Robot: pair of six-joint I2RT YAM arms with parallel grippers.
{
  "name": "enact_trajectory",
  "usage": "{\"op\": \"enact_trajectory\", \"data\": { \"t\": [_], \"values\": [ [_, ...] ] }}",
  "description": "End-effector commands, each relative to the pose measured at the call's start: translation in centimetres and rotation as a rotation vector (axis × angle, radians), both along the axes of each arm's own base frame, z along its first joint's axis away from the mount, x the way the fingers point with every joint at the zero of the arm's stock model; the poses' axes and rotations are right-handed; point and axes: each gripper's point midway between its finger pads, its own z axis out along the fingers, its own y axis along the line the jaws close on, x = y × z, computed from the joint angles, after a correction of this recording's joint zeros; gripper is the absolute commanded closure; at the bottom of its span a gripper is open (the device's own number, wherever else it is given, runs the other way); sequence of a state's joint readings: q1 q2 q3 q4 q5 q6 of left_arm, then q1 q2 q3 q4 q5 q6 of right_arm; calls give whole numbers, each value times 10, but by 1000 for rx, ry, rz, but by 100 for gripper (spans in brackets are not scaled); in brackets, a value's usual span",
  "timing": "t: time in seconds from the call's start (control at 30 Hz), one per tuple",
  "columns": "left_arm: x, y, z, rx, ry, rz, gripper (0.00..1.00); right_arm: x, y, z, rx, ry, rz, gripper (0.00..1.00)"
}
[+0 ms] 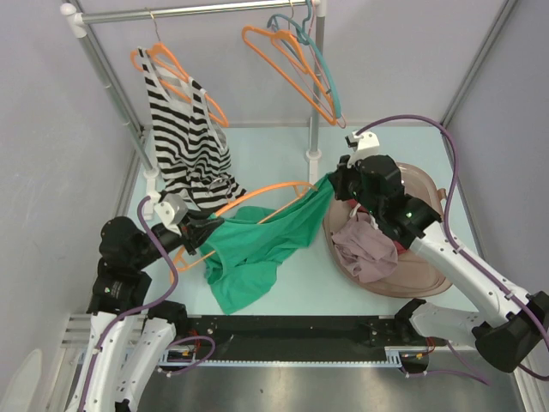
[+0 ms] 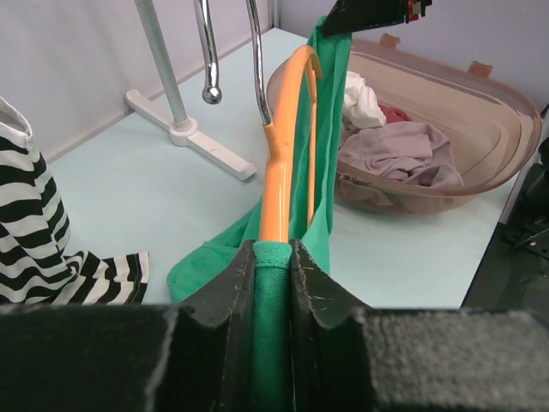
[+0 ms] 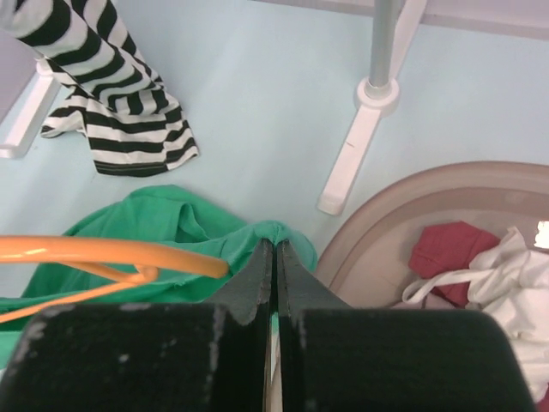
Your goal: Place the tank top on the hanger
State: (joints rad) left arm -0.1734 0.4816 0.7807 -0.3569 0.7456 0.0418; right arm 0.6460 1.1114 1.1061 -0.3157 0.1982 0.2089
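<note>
The thin soft-fabric tank top [image 1: 253, 257] is one solid green with no pattern. The thin triangular hanger [image 1: 257, 194] lying against it is bright orange, and its metal hook [image 2: 256, 60] is silver. The sleeveless striped top [image 1: 184, 129] has black and white horizontal bands and hangs on an orange plastic hanger [image 1: 214, 107]. On the same white-grey tube rail [image 1: 189, 10] hang a spare orange hanger [image 1: 292, 73] and a teal plastic hanger [image 1: 326, 77]. The oval plastic basket [image 1: 416, 178] is a translucent brownish pink. It holds a crumpled pinkish-mauve garment [image 1: 364, 249], a dark red cloth [image 3: 450, 249] and a white cloth [image 3: 506, 287]. The flat table [image 1: 274, 146] is pale mint blue. The left gripper [image 2: 273, 257] and right gripper [image 3: 274, 257] are matt black. The looping arm cables [image 1: 455, 146] are purple.
</note>
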Motion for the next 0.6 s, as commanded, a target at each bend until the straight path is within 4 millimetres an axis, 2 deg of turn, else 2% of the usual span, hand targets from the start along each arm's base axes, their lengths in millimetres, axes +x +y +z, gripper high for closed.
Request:
{"op": "enact_trajectory", "data": {
  "t": [0.0,0.3,0.4,0.57],
  "values": [
    [-3,-3,17,-27,-75,-26,100,9,9,39,46,-82,23,100],
    [-1,-4,16,-39,-72,-27,100,0,18,44,72,-81,74,100],
    [2,-6,14,-39,-72,-38,100,-1,27,46,86,-81,97,100],
    [13,-1,13,-63,-57,23,100,-16,49,52,95,-80,164,100]
  ]
}}
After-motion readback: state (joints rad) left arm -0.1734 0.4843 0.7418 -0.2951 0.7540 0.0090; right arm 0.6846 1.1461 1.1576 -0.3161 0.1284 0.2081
